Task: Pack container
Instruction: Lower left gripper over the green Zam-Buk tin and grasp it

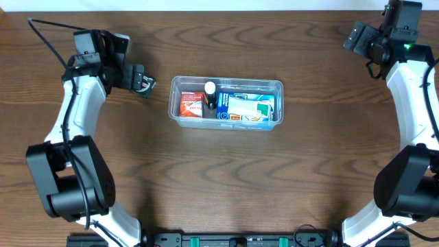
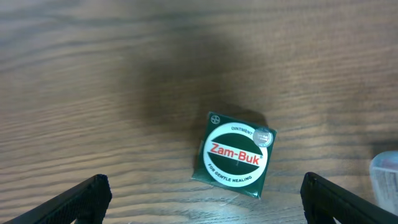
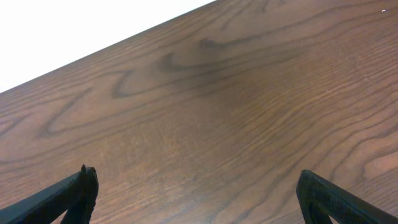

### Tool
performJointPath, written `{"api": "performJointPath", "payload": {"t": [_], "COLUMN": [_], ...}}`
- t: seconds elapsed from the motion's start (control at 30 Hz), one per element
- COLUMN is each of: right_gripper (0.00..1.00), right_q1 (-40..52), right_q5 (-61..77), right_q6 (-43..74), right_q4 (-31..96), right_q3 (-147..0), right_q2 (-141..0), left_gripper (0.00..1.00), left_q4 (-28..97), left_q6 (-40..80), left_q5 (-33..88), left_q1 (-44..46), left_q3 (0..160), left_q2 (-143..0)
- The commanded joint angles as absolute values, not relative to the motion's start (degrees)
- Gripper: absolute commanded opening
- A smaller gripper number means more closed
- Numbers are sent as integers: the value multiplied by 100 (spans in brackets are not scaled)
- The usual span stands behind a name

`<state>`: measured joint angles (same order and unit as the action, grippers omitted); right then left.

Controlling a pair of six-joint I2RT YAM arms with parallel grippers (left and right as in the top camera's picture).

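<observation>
Two arms rise from the near edge of the dark wood desk (image 1: 226, 178), one on each side. The left arm (image 1: 68, 130) bends up and inward, its wrist turned toward the middle. The right arm (image 1: 415, 103) stretches almost straight away to the far right corner.

Midway across the desk stands the one container (image 1: 177, 115), a clear plastic tub with rounded corners and a rim, its long side running left to right. Four things sit in it. These are one red box (image 1: 191, 104) at the left end, one dark bottle with a white cap (image 1: 210, 95) upright beside it, one blue-and-white box (image 1: 248, 108) filling the right part, and one white tube on top of that box.

Just left of the tub, and slightly farther back, the left jaws are spread wide and grasp nothing. Under them, one green Zam-Buk box (image 2: 231, 154) lies flat on the desk, slightly askew, clear of both fingers. A blurred corner of the tub shows at the right edge of that wrist view.

Farthest off, the right jaws are spread wide too, with only bare wood between them
</observation>
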<state>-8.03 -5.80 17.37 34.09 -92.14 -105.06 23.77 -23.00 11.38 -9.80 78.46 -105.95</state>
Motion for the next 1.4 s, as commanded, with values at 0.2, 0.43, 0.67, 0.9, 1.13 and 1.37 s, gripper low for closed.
{"api": "performJointPath", "payload": {"t": [0.2, 0.43, 0.67, 0.9, 1.13, 1.37], "right_gripper": [99, 99, 99, 99, 99, 99], "right_q1": [-821, -819, -819, -819, -819, -821], "right_q5": [-576, -576, -576, -576, -576, -576], "right_q6": [1730, 1730, 1730, 1730, 1730, 1730], "right_q4": [3413, 3413, 3413, 3413, 3413, 3413], "right_q3": [-9201, -9201, -9203, -9203, -9201, -9203], "right_q2": [-10512, -10512, -10514, -10514, -10514, -10512], "left_gripper": [98, 98, 98, 98, 98, 98], "left_q4": [2274, 2176, 2086, 2008, 2003, 1938], "left_q6": [-2532, -2639, -2635, -2637, -2735, -2740], "left_q5": [1481, 1586, 1588, 1588, 1581, 1341], "left_q1": [-978, -930, -917, -851, -694, -687], "left_q3": [7900, 7900, 7900, 7900, 7898, 7900], "left_q2": [-11056, -11493, -11716, -11804, -12016, -12025]}}
